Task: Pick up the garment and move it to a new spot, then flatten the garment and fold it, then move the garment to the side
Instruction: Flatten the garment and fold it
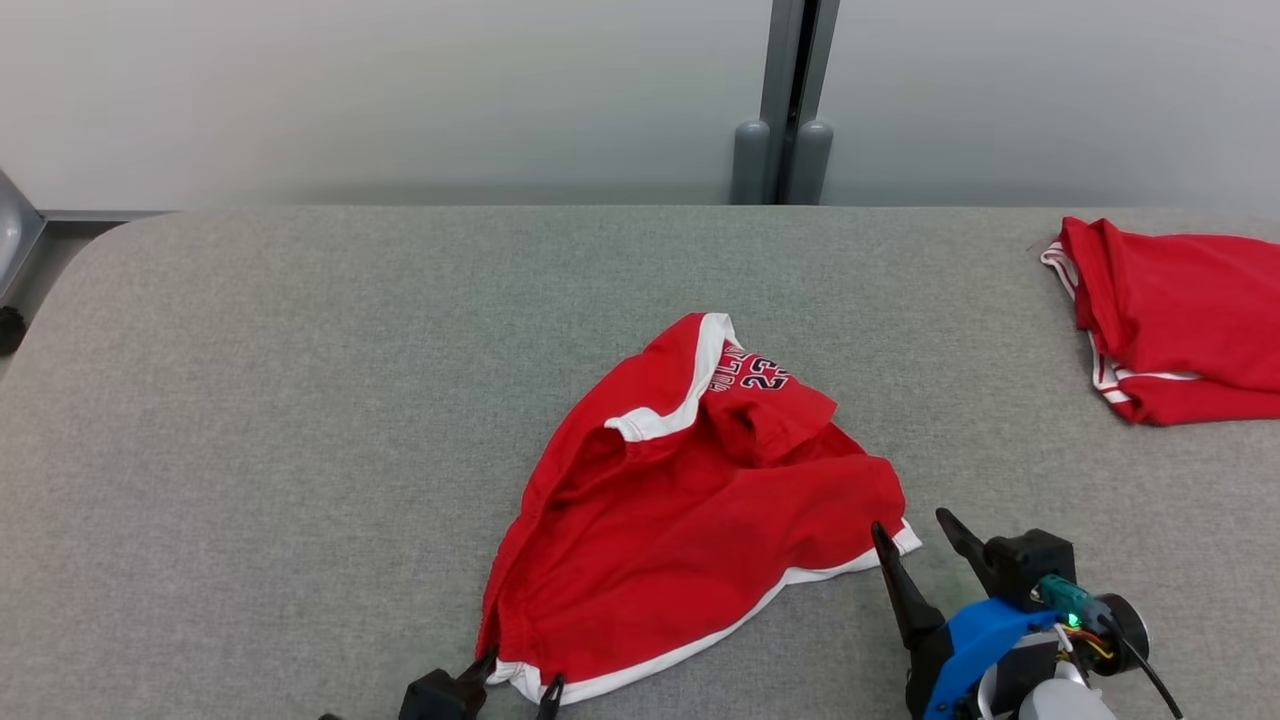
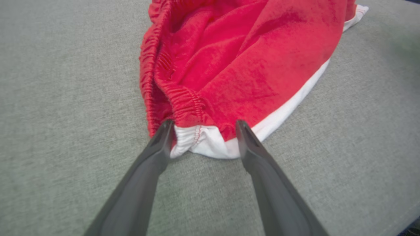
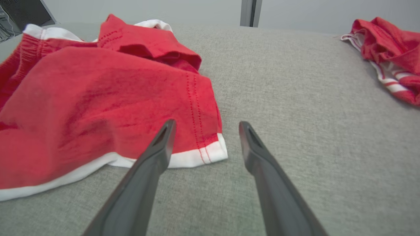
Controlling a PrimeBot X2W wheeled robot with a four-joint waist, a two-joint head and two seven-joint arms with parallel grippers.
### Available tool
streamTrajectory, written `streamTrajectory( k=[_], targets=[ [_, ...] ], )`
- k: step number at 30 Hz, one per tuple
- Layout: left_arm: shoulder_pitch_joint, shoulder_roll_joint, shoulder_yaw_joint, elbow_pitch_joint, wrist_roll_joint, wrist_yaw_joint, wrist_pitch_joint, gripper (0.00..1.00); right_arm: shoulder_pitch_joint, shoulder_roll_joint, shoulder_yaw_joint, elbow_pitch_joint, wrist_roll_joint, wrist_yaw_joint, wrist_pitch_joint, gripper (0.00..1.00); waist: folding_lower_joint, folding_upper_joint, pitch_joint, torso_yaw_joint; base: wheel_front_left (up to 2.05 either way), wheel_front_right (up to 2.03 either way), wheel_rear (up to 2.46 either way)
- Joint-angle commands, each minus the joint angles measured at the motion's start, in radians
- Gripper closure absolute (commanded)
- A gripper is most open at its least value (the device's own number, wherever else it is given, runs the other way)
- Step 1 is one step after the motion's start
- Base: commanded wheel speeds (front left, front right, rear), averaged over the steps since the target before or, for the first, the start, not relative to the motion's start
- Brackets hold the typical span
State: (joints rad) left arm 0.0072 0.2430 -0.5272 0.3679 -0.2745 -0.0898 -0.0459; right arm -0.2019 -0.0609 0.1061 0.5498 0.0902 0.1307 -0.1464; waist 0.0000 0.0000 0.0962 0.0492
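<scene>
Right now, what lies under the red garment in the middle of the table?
Around its edges the red garment rests straight on the grey table, and its white hem lies on that surface. Whatever may lie beneath its bunched middle is covered.

Looks like a lab or test room: a wide counter [image 1: 250, 400] covered in grey fabric stands against pale partition panels [image 1: 400, 90] joined by a grey metal post [image 1: 795, 100].

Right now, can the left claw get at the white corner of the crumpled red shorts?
Probably yes: the open left claw straddles the white corner of the crumpled red shorts; nothing blocks it.
</scene>
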Motion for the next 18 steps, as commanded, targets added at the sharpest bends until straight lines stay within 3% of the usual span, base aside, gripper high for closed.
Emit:
streamTrajectory(
  k=[1,14,15,16,17,18],
  targets=[
    [-0.021,-0.004,-0.003,0.007,-0.004,-0.006,-0.004,0.0,-0.028,-0.003,0.004,0.028,-0.002,0.0,-0.009,0.0,0.0,0.0,0.006,0.005,0.0,0.0,0.0],
    [-0.082,-0.03,-0.033,0.054,-0.012,-0.016,-0.026,0.0,-0.147,0.006,0.025,0.294,-0.01,0.0,-0.059,0.0,0.0,0.0,0.043,0.029,0.0,0.0,0.0],
    [-0.083,-0.034,-0.033,0.058,-0.019,-0.015,-0.025,0.0,-0.151,0.007,0.032,0.304,-0.002,0.0,-0.064,0.24,0.0,0.0,0.044,0.029,0.0,0.0,0.0],
    [-0.086,-0.036,-0.033,0.059,-0.024,-0.017,-0.029,0.04,-0.155,0.008,0.041,0.31,0.006,0.0,-0.072,0.75,0.0,0.0,0.046,0.029,0.0,0.0,0.0],
    [-0.089,-0.038,-0.033,0.061,-0.029,-0.018,-0.031,0.41,-0.158,0.009,0.049,0.315,0.014,0.0,-0.077,1.0,0.0,0.0,0.046,0.028,0.0,0.0,0.0],
    [-0.091,-0.039,-0.035,0.063,-0.034,-0.019,-0.034,0.73,-0.16,0.009,0.058,0.321,0.021,0.0,-0.082,1.0,0.0,0.0,0.047,0.026,0.0,0.0,0.0]
  ],
)
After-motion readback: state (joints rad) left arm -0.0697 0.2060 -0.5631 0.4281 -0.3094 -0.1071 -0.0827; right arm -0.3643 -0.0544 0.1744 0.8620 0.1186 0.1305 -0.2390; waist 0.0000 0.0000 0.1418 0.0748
